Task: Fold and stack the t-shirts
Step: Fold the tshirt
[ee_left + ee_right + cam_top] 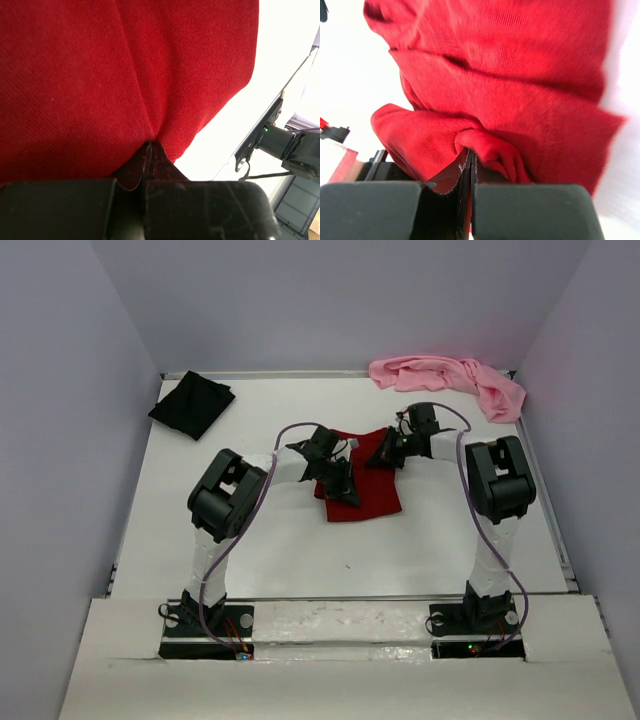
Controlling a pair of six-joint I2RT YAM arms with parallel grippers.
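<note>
The dark red t-shirt [362, 495] lies partly folded at the middle of the table. My left gripper [341, 487] is shut on its cloth at the left side; the left wrist view shows the red cloth [100, 75] pinched between the closed jaws. My right gripper [385, 455] is shut on the shirt's far right part, and the bunched red cloth [495, 100] fills the right wrist view. The black t-shirt [192, 403] lies folded at the far left corner. The light pink t-shirt [450, 378] lies crumpled at the far right edge.
The white table [250, 560] has a raised rim at the back and right [545, 500]. The enclosure walls stand close on the left, back and right. Both arm bases sit at the near edge.
</note>
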